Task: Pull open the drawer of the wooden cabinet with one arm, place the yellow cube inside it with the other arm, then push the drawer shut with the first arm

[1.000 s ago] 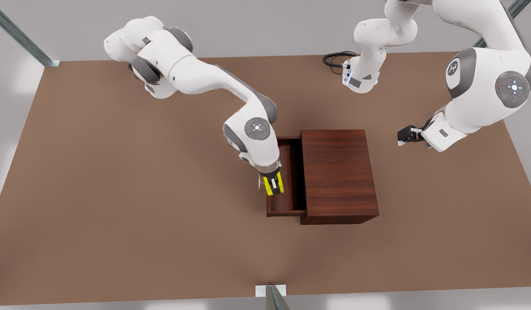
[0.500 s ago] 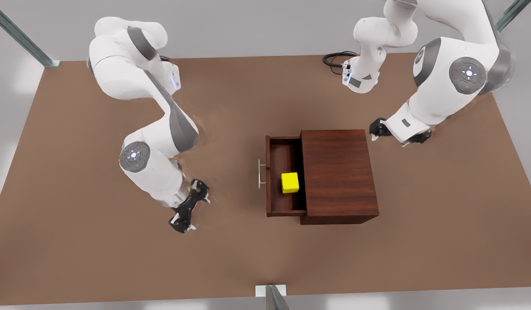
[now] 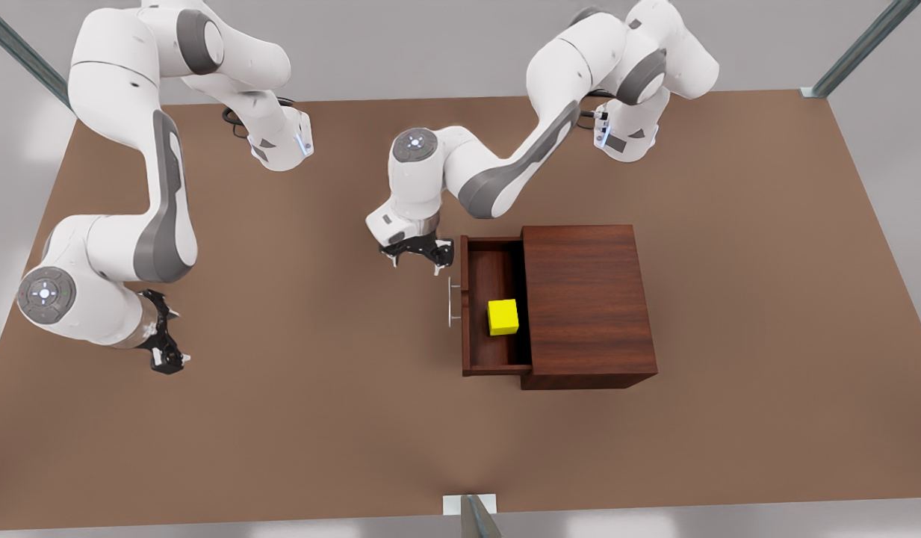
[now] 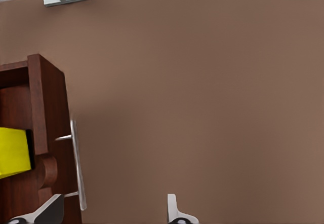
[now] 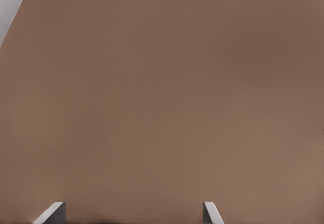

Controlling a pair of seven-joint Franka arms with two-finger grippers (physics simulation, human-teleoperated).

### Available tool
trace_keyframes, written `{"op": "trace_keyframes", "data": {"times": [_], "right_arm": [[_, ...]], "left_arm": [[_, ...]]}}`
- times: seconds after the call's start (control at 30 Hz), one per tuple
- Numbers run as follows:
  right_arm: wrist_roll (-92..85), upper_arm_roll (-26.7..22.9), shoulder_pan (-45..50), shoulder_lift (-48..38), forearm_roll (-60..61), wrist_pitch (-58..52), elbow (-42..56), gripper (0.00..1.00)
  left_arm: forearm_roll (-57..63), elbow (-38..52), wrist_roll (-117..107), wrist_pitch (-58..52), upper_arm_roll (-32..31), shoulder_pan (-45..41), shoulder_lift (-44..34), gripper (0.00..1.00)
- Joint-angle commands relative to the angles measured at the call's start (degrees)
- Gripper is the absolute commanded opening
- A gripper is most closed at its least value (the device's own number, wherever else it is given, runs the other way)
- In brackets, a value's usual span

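The right gripper (image 3: 166, 340), fingers apart and empty, is waiting over the bare table (image 3: 281, 433) at nine o'clock, well clear of the work. The yellow cube (image 3: 503, 317) is lying inside the open drawer (image 3: 484, 261) of the wooden cabinet (image 3: 587, 302) at centre. Just beyond, at eleven o'clock of the handle (image 3: 450, 302), the left gripper (image 3: 414, 252) is hovering with fingers apart; judged next: pressing the drawer front toward three o'clock to shut it.

Left gripper (image 3: 414, 258) hangs low near the scene's centre, fingers spread, wrist pointing down, arm bent at the elbow; right gripper (image 3: 163, 340) waits far off at the front view's left, fingers spread, arm folded.
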Motion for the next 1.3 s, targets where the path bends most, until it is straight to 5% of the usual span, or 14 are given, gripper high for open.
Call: {"op": "trace_keyframes", "data": {"times": [0.0, 0.73, 1.27], "right_arm": [[-57.65, -0.02, 0.09, 0.03, 0.21, -1.09, 0.06, 1.00], [-57.47, -0.02, 0.00, 0.29, 0.65, -1.09, 0.06, 1.00], [-57.47, -0.02, 0.00, 0.29, 0.73, -1.09, 0.06, 1.00]], "left_arm": [[0.90, 1.81, -43.47, 15.08, 0.74, 0.04, 2.39, 1.00], [7.23, 2.00, -42.51, 20.62, 6.10, -2.86, 12.85, 1.00], [12.33, 0.86, -31.00, 2.95, 6.10, -4.53, 11.27, 1.00]]}}
